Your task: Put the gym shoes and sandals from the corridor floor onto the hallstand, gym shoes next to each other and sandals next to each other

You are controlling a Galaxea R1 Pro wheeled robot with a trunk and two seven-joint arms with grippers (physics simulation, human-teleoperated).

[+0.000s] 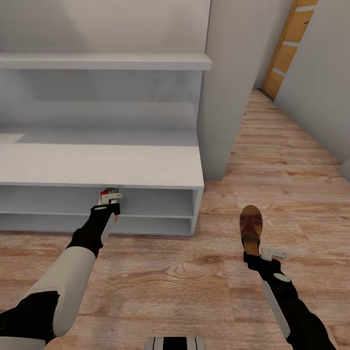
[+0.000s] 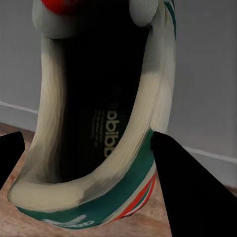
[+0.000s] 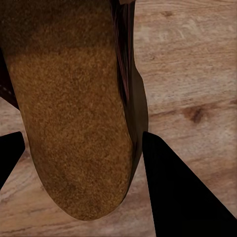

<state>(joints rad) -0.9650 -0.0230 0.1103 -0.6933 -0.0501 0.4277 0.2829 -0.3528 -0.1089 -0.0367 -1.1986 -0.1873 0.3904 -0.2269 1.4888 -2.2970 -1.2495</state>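
Gym shoe first: we see a white low sneaker with green side stripes and a red-orange tongue patch carried at the left end effector, at the mouth of the upper open shelf of the pale grey low hallstand, toward ten o'clock from the robot's base. In the left wrist view the padded heel collar sits between the two dark fingers; the end effector looks pinched on the heel rim.

We judge this shoe light, with a soft collar that will squash and a stiffer sole, so a pinch on the heel rim should hold, though the toe may sag.

The dark reddish-brown leather sandal with a tan footbed is held above the light brown wood-plank corridor floor, toward one o'clock. The right end effector sits at its heel, fingers gripping either side of the footbed.

We expect the sandal to be light and fairly stiff, its footbed grippy like suede. Squeezing across the heel's edges seems best.
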